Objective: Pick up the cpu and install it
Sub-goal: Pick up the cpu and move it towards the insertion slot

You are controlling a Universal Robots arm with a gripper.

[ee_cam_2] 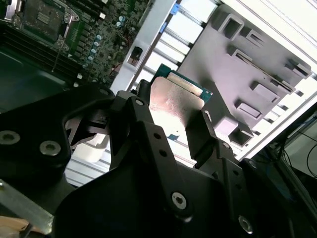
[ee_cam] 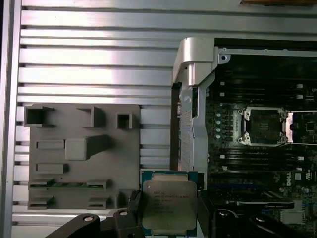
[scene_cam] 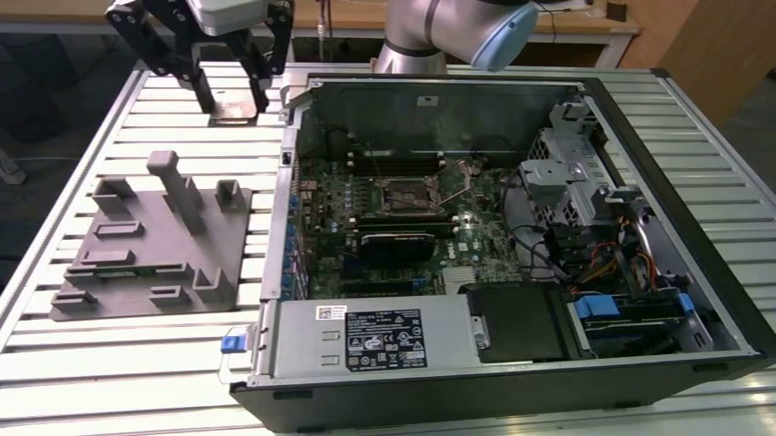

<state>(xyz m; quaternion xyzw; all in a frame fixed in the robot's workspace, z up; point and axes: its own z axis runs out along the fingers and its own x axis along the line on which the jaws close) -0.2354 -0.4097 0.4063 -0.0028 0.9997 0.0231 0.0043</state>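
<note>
The cpu (ee_cam: 168,206) is a flat square chip with a pale silver top and a green rim. My gripper (ee_cam: 168,213) is shut on it, one black finger on each side. In the second wrist view the cpu (ee_cam_2: 176,106) sits between the same fingers (ee_cam_2: 203,131). In the exterior view my gripper (scene_cam: 231,104) hangs above the slatted table at the far left, beside the open computer case, with the cpu (scene_cam: 233,115) at its tips. The empty processor socket (scene_cam: 406,193) lies on the motherboard inside the case; it shows with its frame open in the first wrist view, socket (ee_cam: 262,126).
A grey plastic fixture (scene_cam: 152,250) with upright posts stands on the table on the exterior view's left of the case. The case wall (scene_cam: 291,182) rises between the gripper and the motherboard. Drive cages and cables (scene_cam: 606,245) fill the case's right side.
</note>
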